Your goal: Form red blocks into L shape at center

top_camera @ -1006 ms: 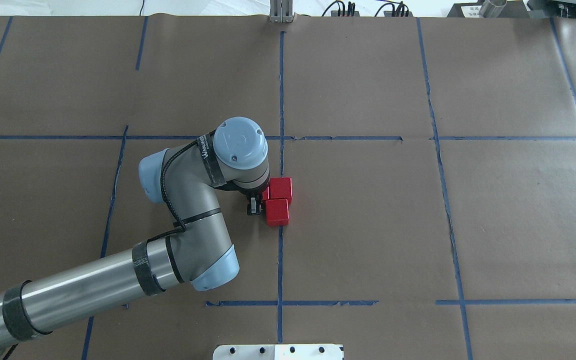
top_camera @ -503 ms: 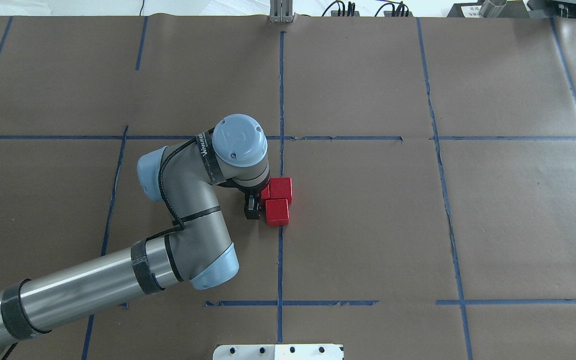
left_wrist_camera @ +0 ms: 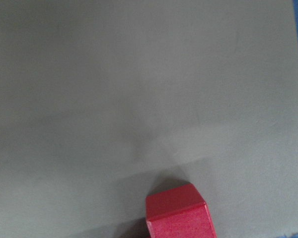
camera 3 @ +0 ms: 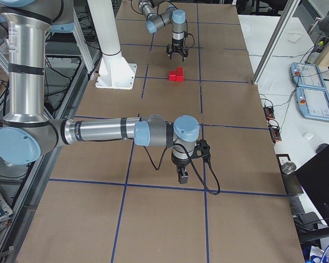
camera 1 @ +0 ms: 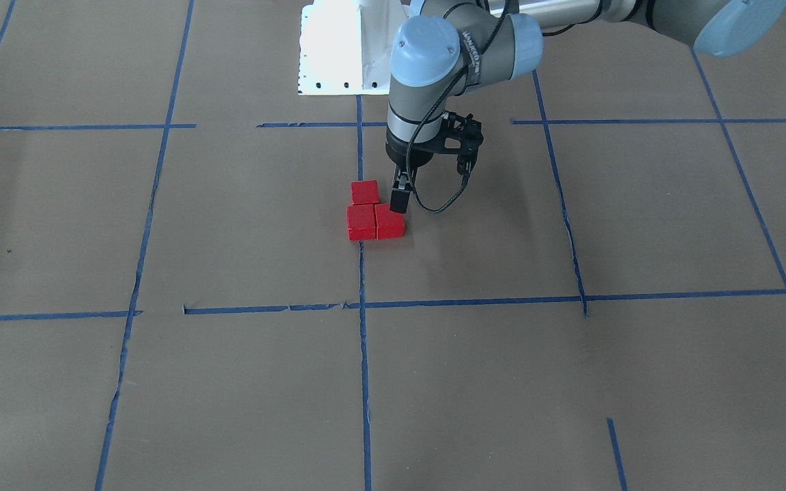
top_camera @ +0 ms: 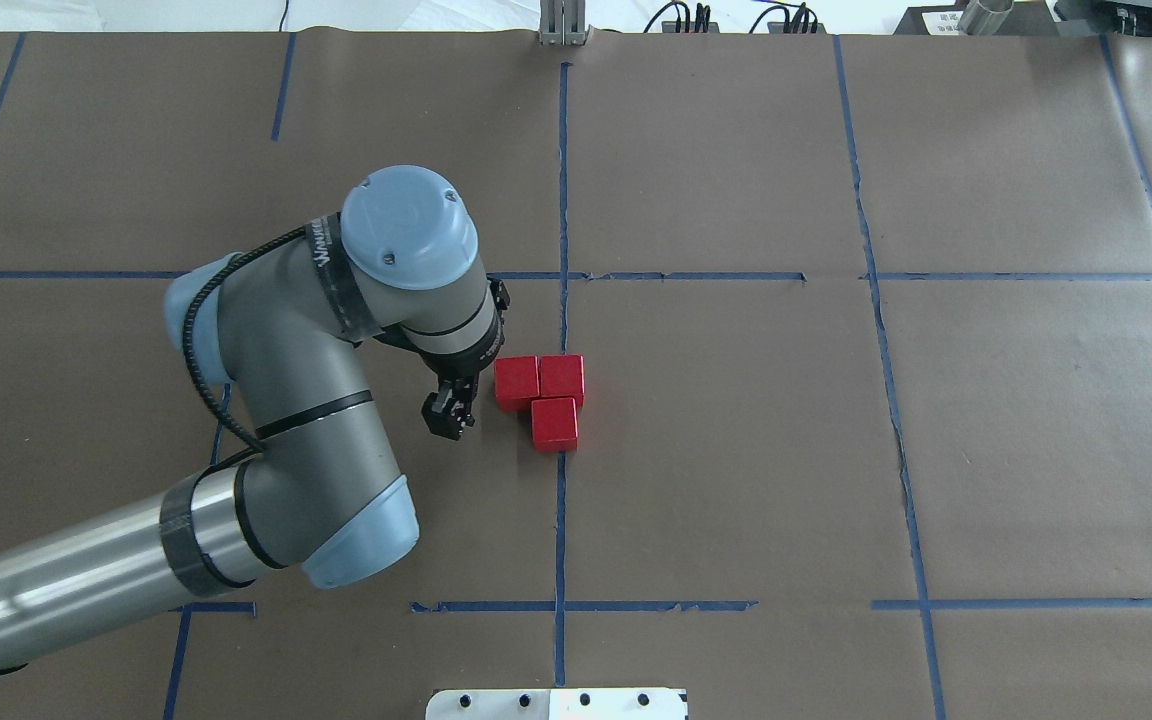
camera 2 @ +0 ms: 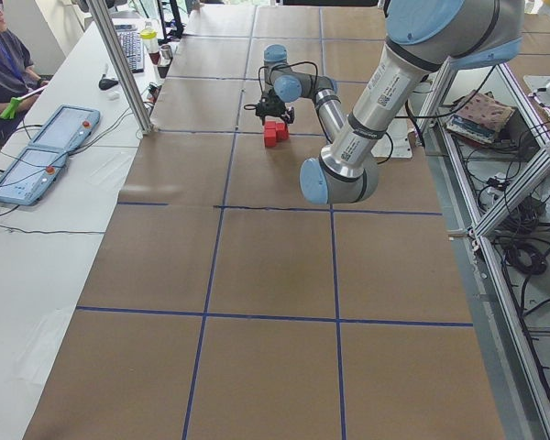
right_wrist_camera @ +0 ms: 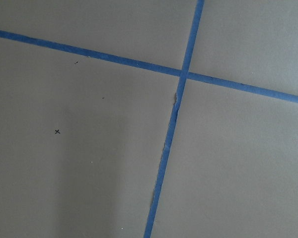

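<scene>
Red blocks [top_camera: 558, 385] lay touching in an L at the centre [top_camera: 726, 450]; task seemingly done. Left end effector [top_camera: 446, 415] hung empty alongside; its opening was wide, and that of the right end effector [camera 3: 182, 176] was unclear.

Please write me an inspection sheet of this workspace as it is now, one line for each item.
Surface: brown paper with blue tape lines, torn in places along the tape.
Job's things: three red blocks touching in an L on the long tape line in the center cell.
Clutter: nothing seen.
Grippers: left gripper beside the blocks, apart from them, empty, appears open; right gripper far from them, open or shut cannot be told.
Cables: black cable loops off the left wrist; a second cable off the right wrist.
Surroundings: white base at the robot's edge; operator at a side table with two pendants.
</scene>
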`<state>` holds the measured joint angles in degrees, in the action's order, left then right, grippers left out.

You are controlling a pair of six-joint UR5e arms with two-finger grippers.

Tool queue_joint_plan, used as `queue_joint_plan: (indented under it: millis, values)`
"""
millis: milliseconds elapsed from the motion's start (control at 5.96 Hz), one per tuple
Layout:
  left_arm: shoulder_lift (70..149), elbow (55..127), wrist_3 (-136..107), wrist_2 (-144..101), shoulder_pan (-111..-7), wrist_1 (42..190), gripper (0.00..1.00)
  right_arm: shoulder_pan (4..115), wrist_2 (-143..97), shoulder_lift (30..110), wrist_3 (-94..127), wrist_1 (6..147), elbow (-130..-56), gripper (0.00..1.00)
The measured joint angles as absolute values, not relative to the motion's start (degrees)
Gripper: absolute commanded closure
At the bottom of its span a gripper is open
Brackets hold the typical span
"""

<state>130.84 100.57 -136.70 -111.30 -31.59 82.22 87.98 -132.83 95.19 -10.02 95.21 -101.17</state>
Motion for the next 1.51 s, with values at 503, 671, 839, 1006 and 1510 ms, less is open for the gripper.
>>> queue_joint_plan:
  millis: [503,671,839,1006,1510]
  values:
    - [113.46,118.08,-96.03,-117.52,-39.35,78.58,0.00,87.98,-132.86,95.30,-9.67,95.19,-101.08,0.00]
    - [107.68,120.49,-80.58,-119.14,-43.24,78.67,0.00,87.98,-132.83,95.34,-9.49,95.19,-101.08,0.00]
    - [102.23,121.36,-62.26,-120.75,-49.14,78.77,0.00,87.98,-132.83,95.43,-9.17,95.16,-101.09,0.00]
    - [98.02,119.98,-43.72,-124.15,-57.09,78.82,0.00,87.98,-132.87,95.50,-8.91,95.12,-101.13,0.00]
    - [88.53,109.82,-1.87,-130.98,-80.53,79.25,0.00,87.98,-132.96,95.64,-8.79,95.10,-101.22,0.00]
